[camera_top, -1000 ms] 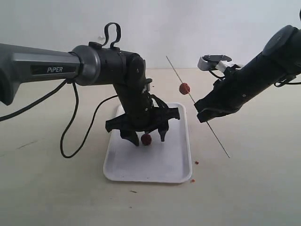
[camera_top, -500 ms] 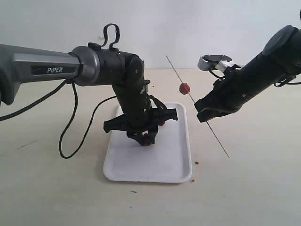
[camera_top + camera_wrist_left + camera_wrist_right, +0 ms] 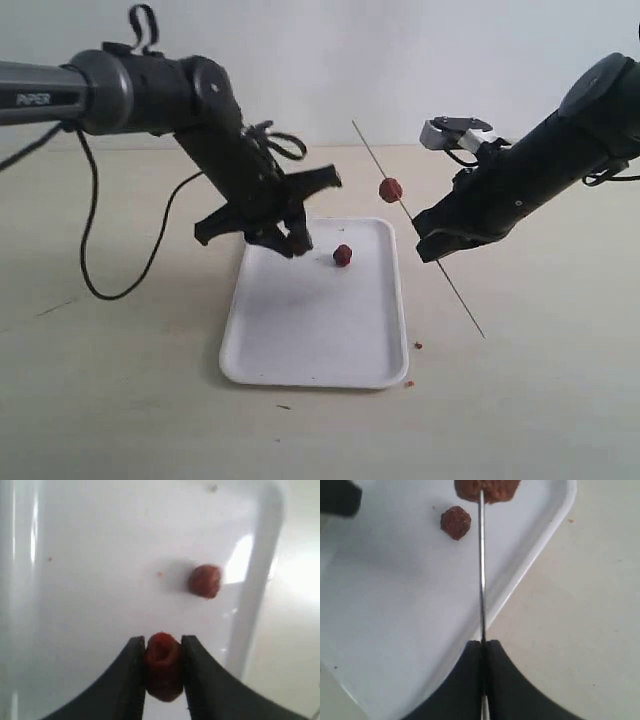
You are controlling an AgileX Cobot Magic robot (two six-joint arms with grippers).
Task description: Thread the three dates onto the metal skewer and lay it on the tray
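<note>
L gripper (image 3: 163, 641) clamps date 2 (image 3: 162, 672), R gripper (image 3: 482, 646) pinches skewer (image 3: 481, 570) w/ date 1 (image 3: 490, 487) beyond its fingers (image 3: 467, 680), date 3 (image 3: 205, 581) on tray (image 3: 250, 610) past L fingers (image 3: 131, 680): centre date 2 on skewer end, push straight.

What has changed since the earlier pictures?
The left gripper closed on one date and lifted it off the tray, up and leftward in the exterior view. Unchanged: the right gripper gripping the metal skewer with its threaded date; another date on the tray.
</note>
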